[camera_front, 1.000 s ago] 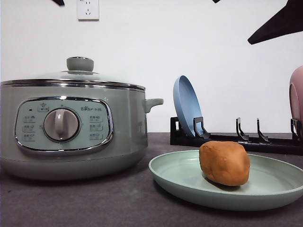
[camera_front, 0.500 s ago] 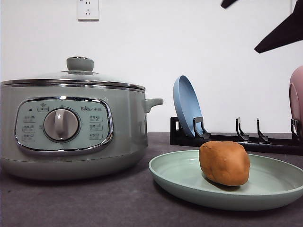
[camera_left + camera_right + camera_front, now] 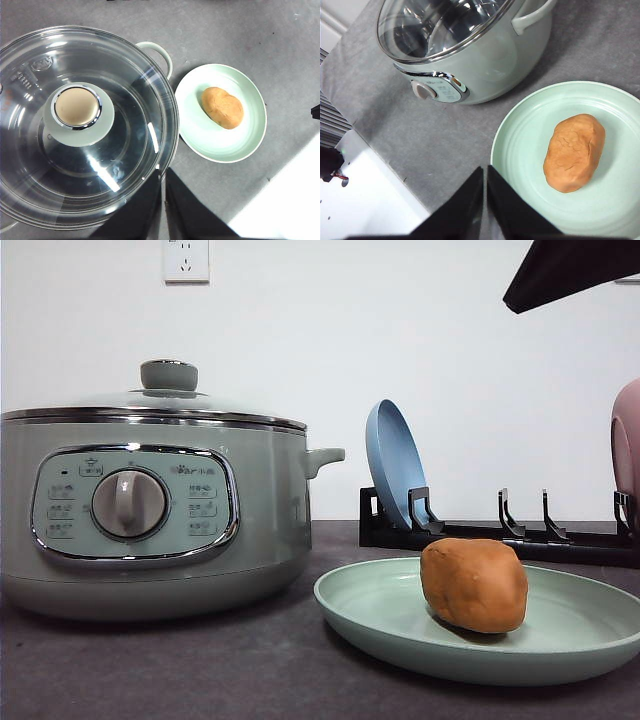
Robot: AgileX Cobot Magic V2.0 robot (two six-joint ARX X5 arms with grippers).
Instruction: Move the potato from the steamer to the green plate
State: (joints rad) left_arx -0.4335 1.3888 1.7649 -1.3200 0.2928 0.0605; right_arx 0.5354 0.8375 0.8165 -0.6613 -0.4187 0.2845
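The orange-brown potato [image 3: 474,585] lies on the pale green plate [image 3: 370,615], right of the sage-green steamer [image 3: 150,510], whose glass lid with its green knob [image 3: 169,374] is on. From above, the potato [image 3: 223,107] rests inside the plate [image 3: 200,135] beside the lidded steamer [image 3: 85,125]. The right wrist view shows the potato [image 3: 574,152] on the plate [image 3: 520,165] below the steamer [image 3: 465,45]. My left gripper [image 3: 163,197] is shut and empty, high above the steamer's rim. Shut and empty too, my right gripper [image 3: 485,192] hangs high over the plate's edge.
A black dish rack [image 3: 500,535] stands behind the plate, holding a blue plate [image 3: 395,465] upright and a pink one [image 3: 628,440] at the far right. A dark part of the right arm [image 3: 570,268] shows at the top right. The table edge [image 3: 385,200] is near.
The dark arm part at the top right of the front view has closed. The potato, plate and steamer have not moved.
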